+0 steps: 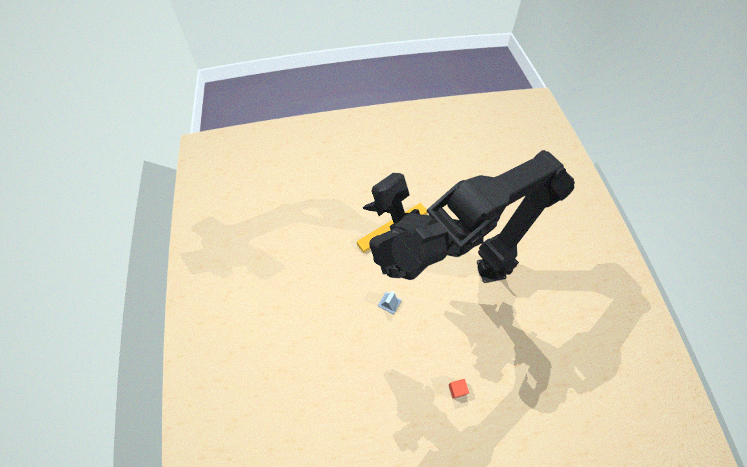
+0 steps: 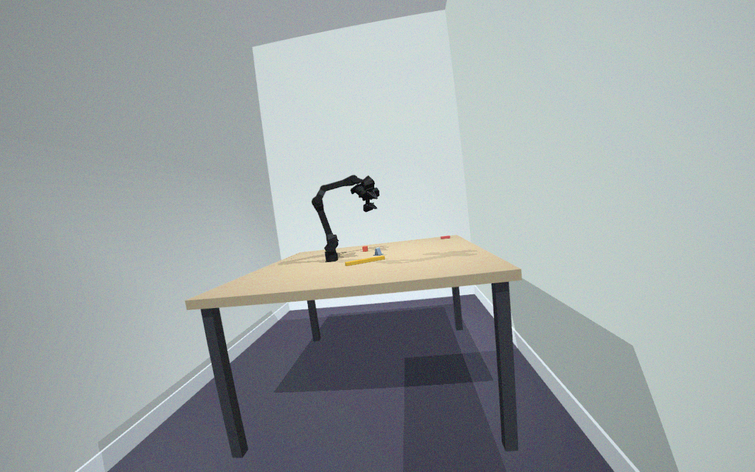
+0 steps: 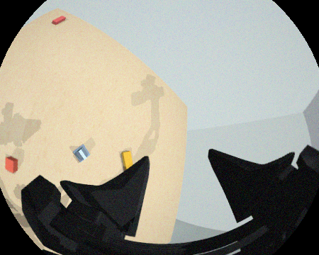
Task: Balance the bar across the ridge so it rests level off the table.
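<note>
One yellow bar [image 1: 371, 238], lying on one wooden table [image 1: 260, 360]; one small grey-blue ridge [image 1: 390, 301]; two red blocks, one near the ridge [image 2: 365, 248] and one at the far table edge [image 2: 444, 236]; one black arm [image 1: 498, 197] with one gripper [image 2: 369, 206]; four dark table legs

A tan wooden table [image 2: 427, 269] on four dark legs stands on a purple floor [image 2: 368, 375]. Flat on the top lies a yellow bar [image 2: 364, 261], partly hidden under the arm in the top view. Near it sits a small grey-blue ridge [image 1: 390, 301], apart from the bar. A red block [image 1: 458, 388] lies well apart from both, another red piece [image 2: 444, 236] by the table's edge. The arm's base [image 2: 331, 255] stands on the top.
</note>
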{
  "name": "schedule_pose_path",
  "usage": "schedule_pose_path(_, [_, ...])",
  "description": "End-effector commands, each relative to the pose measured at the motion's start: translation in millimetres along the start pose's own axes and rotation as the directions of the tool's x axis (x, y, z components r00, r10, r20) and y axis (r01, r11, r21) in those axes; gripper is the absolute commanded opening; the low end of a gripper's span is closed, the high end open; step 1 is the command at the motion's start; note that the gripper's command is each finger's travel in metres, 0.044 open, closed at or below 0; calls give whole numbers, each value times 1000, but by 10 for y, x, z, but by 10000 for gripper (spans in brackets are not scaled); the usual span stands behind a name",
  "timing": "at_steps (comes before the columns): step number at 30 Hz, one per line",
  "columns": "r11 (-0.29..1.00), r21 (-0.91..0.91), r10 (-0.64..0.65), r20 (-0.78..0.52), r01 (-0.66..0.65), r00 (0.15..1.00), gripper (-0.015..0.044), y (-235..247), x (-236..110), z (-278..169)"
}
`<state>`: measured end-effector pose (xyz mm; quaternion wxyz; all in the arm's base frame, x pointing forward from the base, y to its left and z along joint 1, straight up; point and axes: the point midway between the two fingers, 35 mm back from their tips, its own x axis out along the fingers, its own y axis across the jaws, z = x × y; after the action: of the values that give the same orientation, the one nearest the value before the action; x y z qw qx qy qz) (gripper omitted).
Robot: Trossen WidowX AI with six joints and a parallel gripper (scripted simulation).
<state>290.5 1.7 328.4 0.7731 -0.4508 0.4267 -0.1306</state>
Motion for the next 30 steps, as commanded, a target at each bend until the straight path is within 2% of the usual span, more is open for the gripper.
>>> schedule_pose_path(1, [999,-24,29,-43,-30,999,315,41,136,-66])
schedule_pose_path(15, [984,-59,155,-198,-170,968,315,139,618,-420])
schedule_pose_path(30, [931,-54,328,-314,-361,891,315,291,1055,-850])
